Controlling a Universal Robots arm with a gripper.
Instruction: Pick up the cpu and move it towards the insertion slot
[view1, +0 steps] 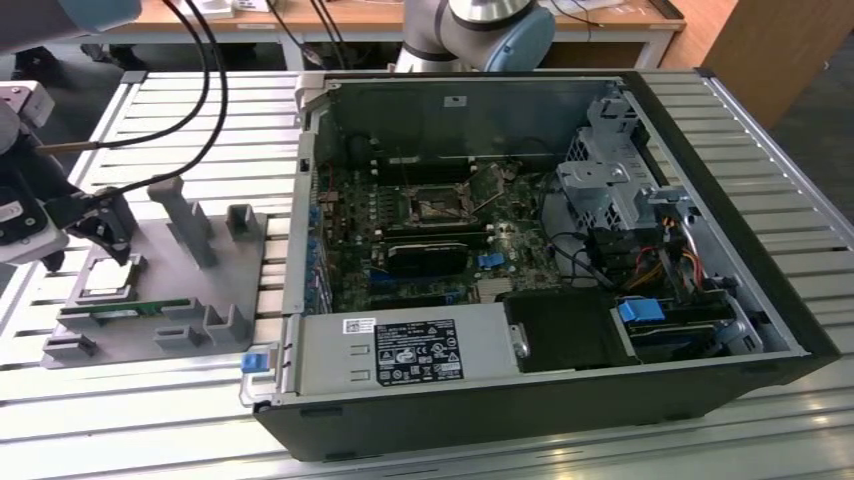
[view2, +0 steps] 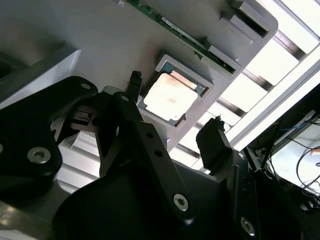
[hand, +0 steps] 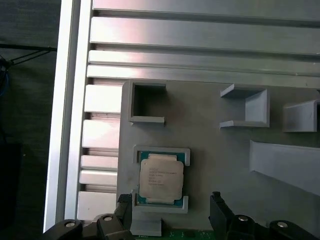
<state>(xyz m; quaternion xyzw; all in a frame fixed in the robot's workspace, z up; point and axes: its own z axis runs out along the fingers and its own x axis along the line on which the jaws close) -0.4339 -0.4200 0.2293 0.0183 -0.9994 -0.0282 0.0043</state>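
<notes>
The cpu (view1: 110, 281) (view2: 170, 97) (hand: 160, 177), a small square chip with a shiny metal top, lies flat in a framed pocket of the grey holder plate (view1: 180, 290) at the exterior view's left. My gripper (view1: 91, 250) (view2: 175, 103) (hand: 170, 199) hangs just above it, open. One black finger stands off each side of the chip, and neither is seen touching it. The insertion slot (view1: 434, 207), a dark square socket in a silvery frame, sits on the green board inside the open computer case (view1: 747, 250), far to the exterior view's right of the gripper.
A thin green circuit strip (view1: 114, 318) (view2: 170, 25) lies in the holder beside the cpu. Grey upright posts (view1: 187, 220) and small brackets (hand: 245, 107) rise from the plate. Black cables (view1: 200, 90) hang over the slatted metal table (view1: 200, 120). The case wall (view1: 304, 200) stands between holder and board.
</notes>
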